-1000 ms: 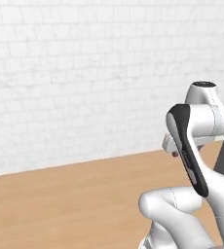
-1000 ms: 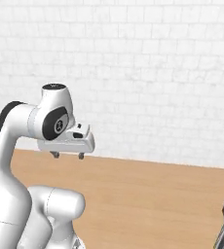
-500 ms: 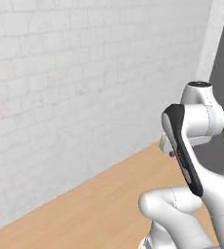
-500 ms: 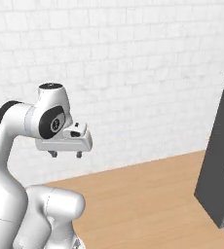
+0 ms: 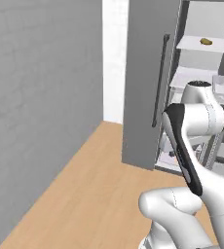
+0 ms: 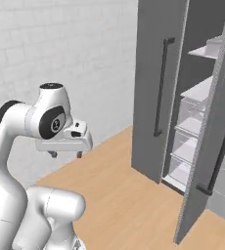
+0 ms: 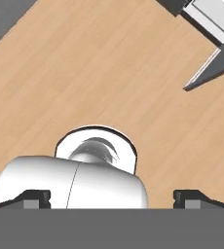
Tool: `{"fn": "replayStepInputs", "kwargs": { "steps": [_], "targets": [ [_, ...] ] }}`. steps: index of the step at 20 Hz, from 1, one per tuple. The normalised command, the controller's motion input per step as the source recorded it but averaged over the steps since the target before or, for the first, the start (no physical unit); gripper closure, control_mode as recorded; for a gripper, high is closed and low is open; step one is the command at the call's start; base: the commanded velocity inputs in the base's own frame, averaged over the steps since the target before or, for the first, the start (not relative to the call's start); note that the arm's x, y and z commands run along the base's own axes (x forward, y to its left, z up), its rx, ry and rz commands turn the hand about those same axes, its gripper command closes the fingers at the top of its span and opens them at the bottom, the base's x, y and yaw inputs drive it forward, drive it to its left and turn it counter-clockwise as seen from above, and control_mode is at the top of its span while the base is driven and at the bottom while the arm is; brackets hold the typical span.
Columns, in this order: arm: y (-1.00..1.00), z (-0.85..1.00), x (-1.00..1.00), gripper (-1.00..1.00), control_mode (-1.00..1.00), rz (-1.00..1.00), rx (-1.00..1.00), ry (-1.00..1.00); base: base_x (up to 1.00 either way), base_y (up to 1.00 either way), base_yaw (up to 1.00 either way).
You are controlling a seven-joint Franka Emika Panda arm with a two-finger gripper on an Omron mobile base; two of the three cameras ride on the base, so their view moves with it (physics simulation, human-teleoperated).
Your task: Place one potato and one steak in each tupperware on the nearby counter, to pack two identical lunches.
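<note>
The floor (image 6: 129,195) is light wood-grain board, running under the robot and out to a tall grey fridge (image 6: 156,88) at 1 o'clock in the right base view. To the left stands a pale brick-pattern wall (image 6: 60,44), grey and shaded in the left base view.

The gripper (image 6: 65,154) hangs under the hand at 9 o'clock in the right base view, pointing down at the floor. In the hand view its two dark fingertips (image 7: 33,198) sit far apart at the bottom corners, spread wide with nothing between them.

The fridge's near door (image 6: 207,141) stands swung out, seen edge-on in the right base view, with a dark bar handle (image 6: 159,88) on the closed panel beside it. Inside are white shelves (image 6: 200,90) and clear drawers (image 6: 188,146).

The left base view looks higher into the fridge: at 1 o'clock a small yellow-brown lump, a potato (image 5: 206,42), lies on an upper shelf (image 5: 201,46). The right base view shows the open door's bottom edge instead.
</note>
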Motion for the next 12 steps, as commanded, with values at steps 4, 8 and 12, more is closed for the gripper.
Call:
{"fn": "replayStepInputs", "kwargs": {
  "steps": [4, 8, 12],
  "targets": [
    [0.0, 0.0, 0.0, -1.0, 1.0, 0.0, 0.0, 0.0, 0.0, 0.26, -0.89],
    [0.0, 0.0, 0.0, -1.0, 1.0, 0.0, 0.0, 0.0, -0.06, 0.6, -0.67],
    [0.0, 0.0, 0.0, -1.0, 1.0, 0.0, 0.0, 0.0, 0.6, 0.93, -0.33]
  ]
}}
